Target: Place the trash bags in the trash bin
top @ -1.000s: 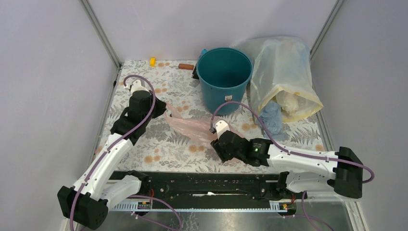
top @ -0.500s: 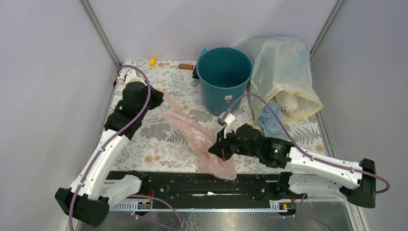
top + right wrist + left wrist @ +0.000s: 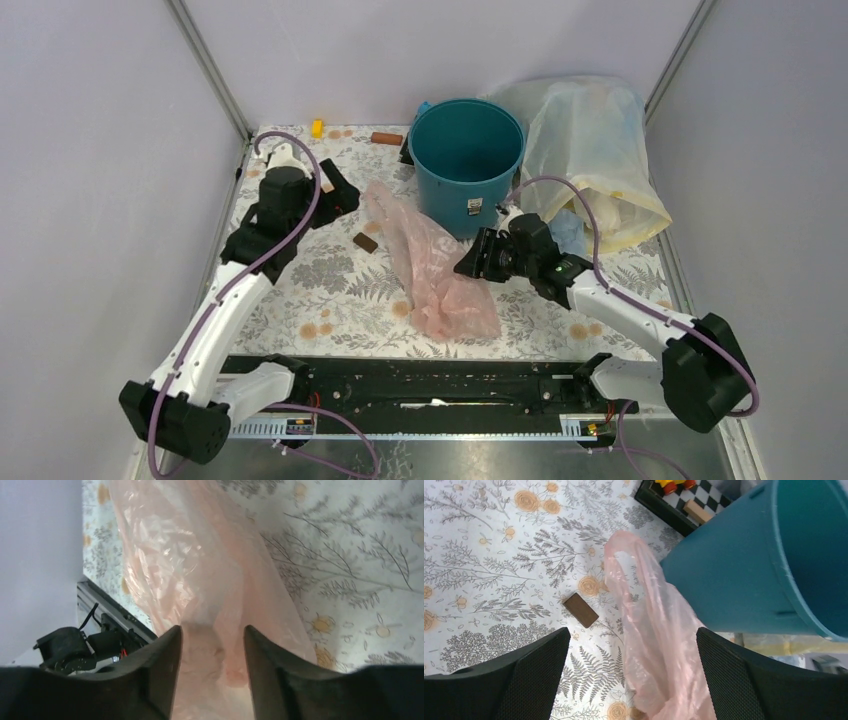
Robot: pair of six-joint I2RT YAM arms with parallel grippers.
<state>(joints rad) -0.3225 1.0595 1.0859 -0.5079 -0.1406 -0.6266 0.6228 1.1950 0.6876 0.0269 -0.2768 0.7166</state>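
The pink trash bag (image 3: 430,265) lies crumpled on the floral table, stretching from beside the trash bin (image 3: 466,160) toward the near edge. The bin is teal, upright and open, with a white sticker on its side. My left gripper (image 3: 340,190) hangs open to the left of the bag's far end; in the left wrist view the pink bag (image 3: 659,630) runs between its wide-spread fingers (image 3: 514,680), beside the bin (image 3: 744,575). My right gripper (image 3: 465,267) is open at the bag's right edge; the pink film (image 3: 200,570) lies under and between its fingers (image 3: 150,680), ungripped.
A large clear-yellow bag (image 3: 590,160) leans at the back right, with a blue bag (image 3: 568,232) at its foot. A small brown block (image 3: 365,241) lies left of the pink bag. A yellow toy (image 3: 317,127), a brown cylinder (image 3: 386,138) and a checkered box (image 3: 679,500) sit at the back.
The left gripper was shut on the pink bag; it has opened and the bag has dropped to the table. The right gripper has swung toward the bin. A brown block now shows.
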